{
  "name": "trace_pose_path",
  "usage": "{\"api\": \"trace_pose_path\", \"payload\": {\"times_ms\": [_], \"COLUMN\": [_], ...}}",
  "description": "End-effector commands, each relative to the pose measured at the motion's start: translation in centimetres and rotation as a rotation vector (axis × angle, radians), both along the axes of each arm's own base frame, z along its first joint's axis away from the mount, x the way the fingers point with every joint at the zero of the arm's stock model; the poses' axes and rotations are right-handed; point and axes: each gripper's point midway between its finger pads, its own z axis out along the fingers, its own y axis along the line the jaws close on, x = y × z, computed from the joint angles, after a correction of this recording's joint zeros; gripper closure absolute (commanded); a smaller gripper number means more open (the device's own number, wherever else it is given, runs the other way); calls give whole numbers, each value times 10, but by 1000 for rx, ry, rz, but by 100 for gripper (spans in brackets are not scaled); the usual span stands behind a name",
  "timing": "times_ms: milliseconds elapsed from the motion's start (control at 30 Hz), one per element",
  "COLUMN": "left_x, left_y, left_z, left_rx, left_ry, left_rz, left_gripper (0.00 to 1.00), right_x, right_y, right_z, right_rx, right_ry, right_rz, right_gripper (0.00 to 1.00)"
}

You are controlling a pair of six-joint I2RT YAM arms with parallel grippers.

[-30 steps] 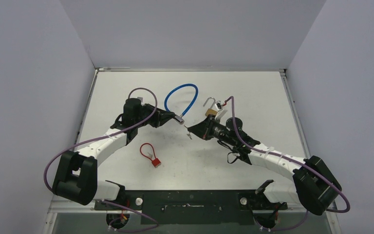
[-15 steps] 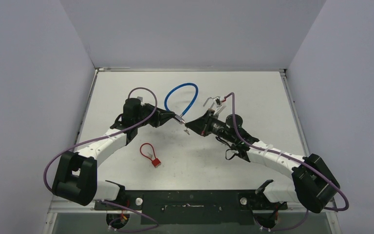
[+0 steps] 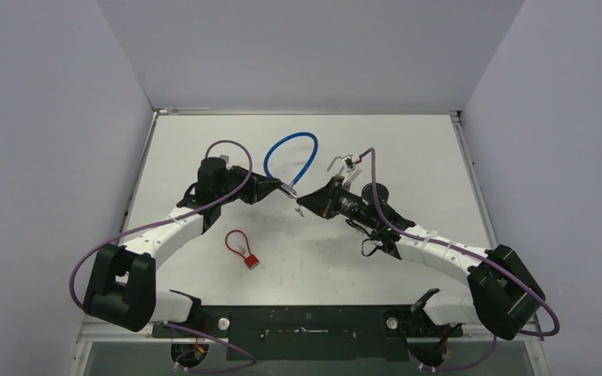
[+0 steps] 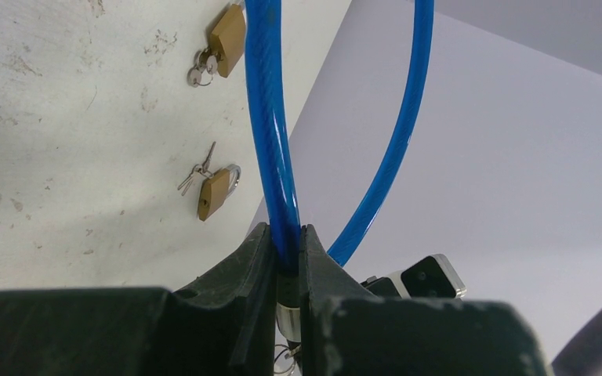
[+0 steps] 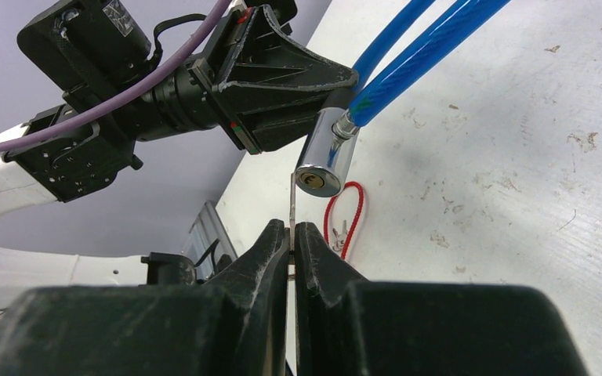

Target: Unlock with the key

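A blue cable lock [image 3: 269,159] loops up from my left gripper [image 3: 282,188], which is shut on the cable [image 4: 270,117] just above its chrome cylinder [image 5: 325,157]. The left wrist view shows the fingers [image 4: 259,251] clamped on the blue cable. My right gripper [image 5: 291,227] is shut on a thin metal key [image 5: 292,204]. The key blade points up, its tip just left of the brass keyhole on the cylinder's end face. In the top view the two grippers meet tip to tip near the table's middle, with the right gripper [image 3: 307,206] to the right of the cylinder.
A small red cable lock [image 3: 241,249] with keys lies on the table in front of the left arm. Two brass padlocks [image 4: 227,31] [image 4: 214,194] with keys lie beyond the blue loop. Grey walls close in the table on three sides.
The right arm has raised the key a little beside the lock cylinder. In the last half second it has barely moved. The left arm has held still.
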Motion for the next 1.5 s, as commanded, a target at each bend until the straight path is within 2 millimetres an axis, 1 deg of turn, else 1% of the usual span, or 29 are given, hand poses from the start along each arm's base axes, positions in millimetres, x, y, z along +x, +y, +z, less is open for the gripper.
{"api": "trace_pose_path", "payload": {"times_ms": [0,167,367,500,867,1233,1467], "left_x": [5,4,4,3,5,4,3], "left_y": [-5,-5,-5,-5,-5,-6,-6], "left_z": [50,49,48,49,50,51,49], "left_rx": [-64,-62,-61,-62,-61,-44,-33], "left_ry": [-164,-163,-162,-163,-164,-182,-185], "left_rz": [-17,-19,-21,-21,-20,-31,-38], "left_gripper": [100,100,100,100,100,100,100], "right_x": [2,6,8,9,10,18,19], "right_y": [-4,-7,-6,-6,-10,-11,-9], "right_z": [22,20,21,17,15,26,30], "right_rx": [45,36,38,28,23,41,48], "right_ry": [-74,-62,-63,-51,-50,-59,-69], "right_rz": [-27,-51,-49,-54,-66,-86,-73], "right_gripper": [100,100,100,100,100,100,100]}}
